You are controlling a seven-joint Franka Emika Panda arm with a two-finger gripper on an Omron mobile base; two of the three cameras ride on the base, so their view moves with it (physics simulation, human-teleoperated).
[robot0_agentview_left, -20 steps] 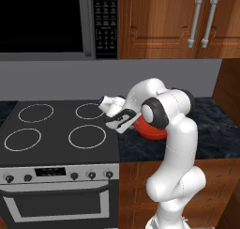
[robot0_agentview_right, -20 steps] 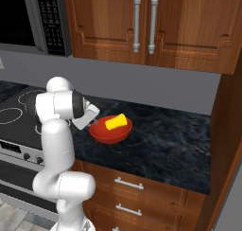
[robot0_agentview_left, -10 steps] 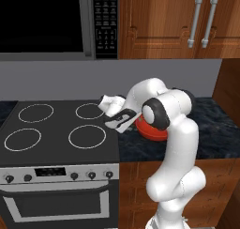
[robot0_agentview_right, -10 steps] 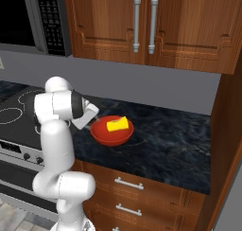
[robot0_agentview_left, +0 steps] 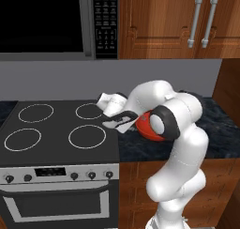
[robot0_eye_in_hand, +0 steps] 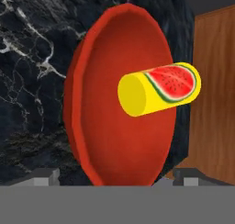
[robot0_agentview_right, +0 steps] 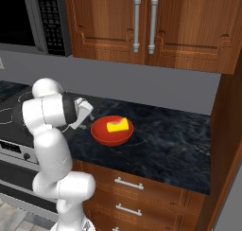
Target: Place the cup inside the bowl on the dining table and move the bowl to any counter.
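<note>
While the gripper (robot0_eye_in_hand: 112, 175) is hanging low over the counter (robot0_agentview_right: 179, 145) with its fingers (robot0_eye_in_hand: 43, 176) spread wide and grasping nothing, the bowl (robot0_eye_in_hand: 114, 126) is sitting just ahead of the fingertips, its near rim lying between them without visibly touching either; the cup (robot0_eye_in_hand: 158, 90) is lying on its side within the bowl, beyond the near rim and toward the far side of the fingers, its watermelon mark facing the hand camera. Judging from its look, the bowl is appearing rigid and smooth, probably light but slick, so a pinch across the thin rim seems the likeliest hold, with one finger inside and one outside; the cup is looking small and free to roll, so any tilt of the bowl could be sending it sliding.

Farther off, the right base view is showing the bowl (robot0_agentview_right: 112, 130) resting flat on the black stone well clear of the edge, with the cup (robot0_agentview_right: 117, 126) inside it, something the hand view is not making plain; the left base view is showing the arm's elbow covering most of the bowl (robot0_agentview_left: 145, 125), while revealing the stove (robot0_agentview_left: 56, 134) lying just beside the gripper (robot0_agentview_left: 119, 121). Even with the bowl already on a counter and the cup in it, the task is not looking done yet.
</note>
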